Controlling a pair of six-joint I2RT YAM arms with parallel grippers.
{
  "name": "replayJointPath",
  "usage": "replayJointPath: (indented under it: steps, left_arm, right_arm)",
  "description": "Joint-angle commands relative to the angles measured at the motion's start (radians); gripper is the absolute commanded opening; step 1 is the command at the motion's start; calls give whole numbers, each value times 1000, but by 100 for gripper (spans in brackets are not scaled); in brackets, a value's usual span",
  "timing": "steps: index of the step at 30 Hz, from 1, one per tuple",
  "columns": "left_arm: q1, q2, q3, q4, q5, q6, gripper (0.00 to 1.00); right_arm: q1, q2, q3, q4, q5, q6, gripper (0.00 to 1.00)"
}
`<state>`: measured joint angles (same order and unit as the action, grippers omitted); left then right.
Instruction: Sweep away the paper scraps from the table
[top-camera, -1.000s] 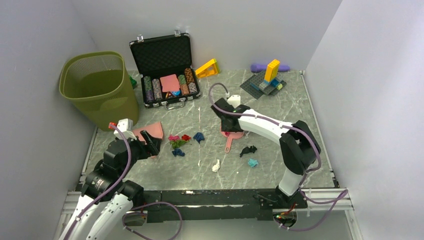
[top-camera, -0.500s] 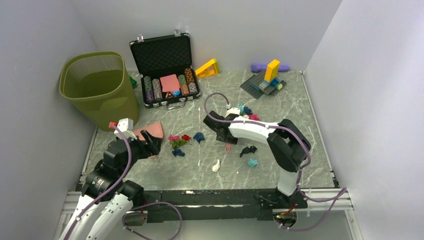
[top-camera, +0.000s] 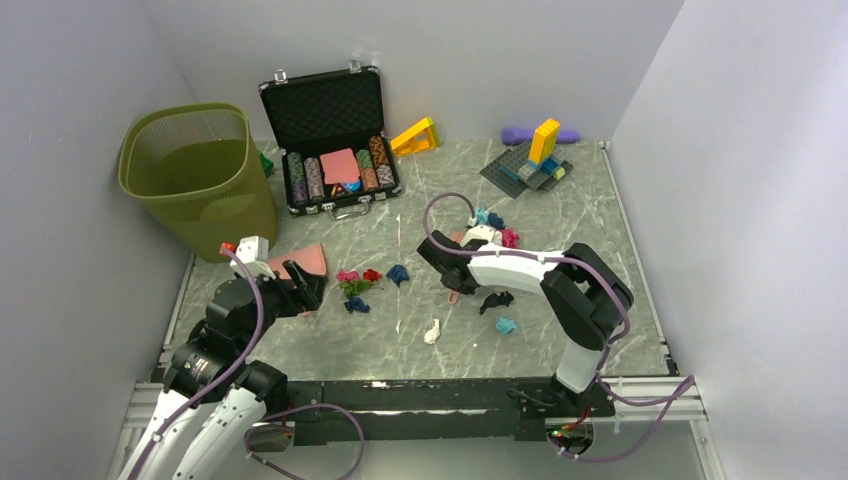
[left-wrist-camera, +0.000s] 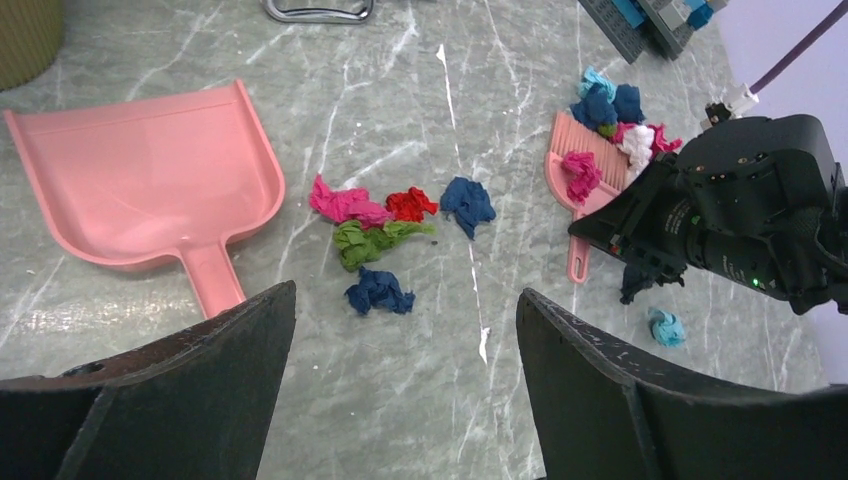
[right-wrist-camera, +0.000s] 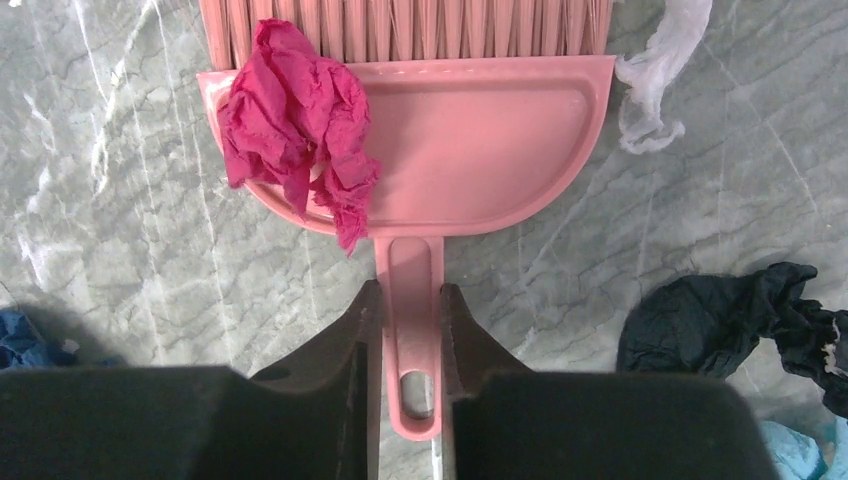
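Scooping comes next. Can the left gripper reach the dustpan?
Probably yes: the left gripper is open, the dustpan handle lies bare ahead-left, and the right gripper with the brush is clear.

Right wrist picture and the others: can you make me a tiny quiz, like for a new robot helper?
1. True or false: the right end effector grips the pink brush by its handle.
2. Which colour scrap lies on the brush's back? A green, B pink, C black.
3. Fill in: the left end effector, near the pink dustpan, is ____ (open/shut).
Key: 1 true; 2 B, the pink scrap; 3 open.
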<state>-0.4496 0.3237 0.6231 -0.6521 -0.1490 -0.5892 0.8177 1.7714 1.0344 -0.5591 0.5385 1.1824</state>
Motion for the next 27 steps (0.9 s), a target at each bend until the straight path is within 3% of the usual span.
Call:
replayJointPath:
  steps: [1, 7, 12, 16, 22, 27]
  left_arm:
    - [-4, 28, -16, 84, 105, 47, 85]
    - [-4, 175, 22, 157, 240, 87, 87]
    - [-4, 336, 66, 223, 329, 92, 91]
    - [-4, 488, 62, 331, 407, 51, 95]
    - [-4, 761, 21, 654, 654, -156, 97]
    - [-4, 991, 10, 978, 775, -355, 97]
  right_arm:
    - [9, -1, -42, -34, -36, 19, 14]
    - [79, -147, -37, -36, -24, -211, 14]
    - [116, -314, -107, 55, -158, -472, 13]
    - [125, -450, -183, 112, -213, -578, 12]
    - [124, -546, -252, 177, -263, -633, 13]
    - [126, -546, -257, 191, -285, -652, 13]
